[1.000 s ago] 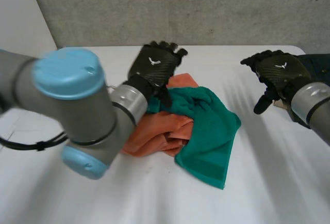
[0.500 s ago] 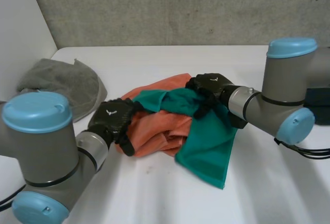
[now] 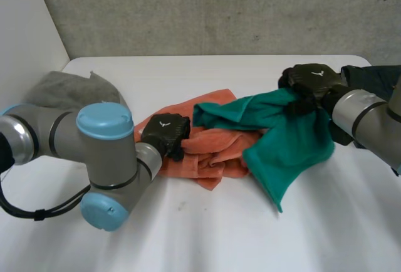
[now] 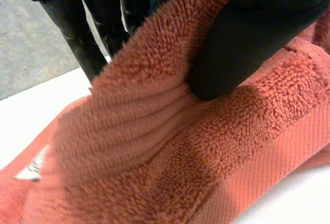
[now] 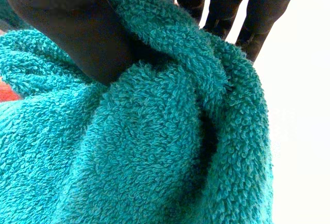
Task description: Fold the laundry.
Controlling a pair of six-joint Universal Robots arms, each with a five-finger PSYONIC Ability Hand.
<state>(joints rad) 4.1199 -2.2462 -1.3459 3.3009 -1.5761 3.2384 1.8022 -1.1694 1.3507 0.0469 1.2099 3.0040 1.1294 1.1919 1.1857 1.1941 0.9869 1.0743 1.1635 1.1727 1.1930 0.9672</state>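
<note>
Pulled rightward, fluffy teal towel point(image 3: 294, 140) hangs pinched by right hand point(image 3: 313, 79) fingers point(image 5: 221, 2); left hand point(image 3: 164, 131) pinches ribbed orange towel point(image 3: 213, 153)

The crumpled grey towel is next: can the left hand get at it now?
Probably not yet: the left hand pinches the orange terry towel. The crumpled grey towel lies uncovered beside that arm, so after letting go the way looks free.

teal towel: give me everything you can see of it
The teal towel is looped terry cloth, one colour, rumpled. The right robot hand pinches a bunched fold between thumb and fingers, holding that end up. From there it stretches across to the orange towel, its other end lying on it, while a loose flap hangs to a point toward the white table.
</note>
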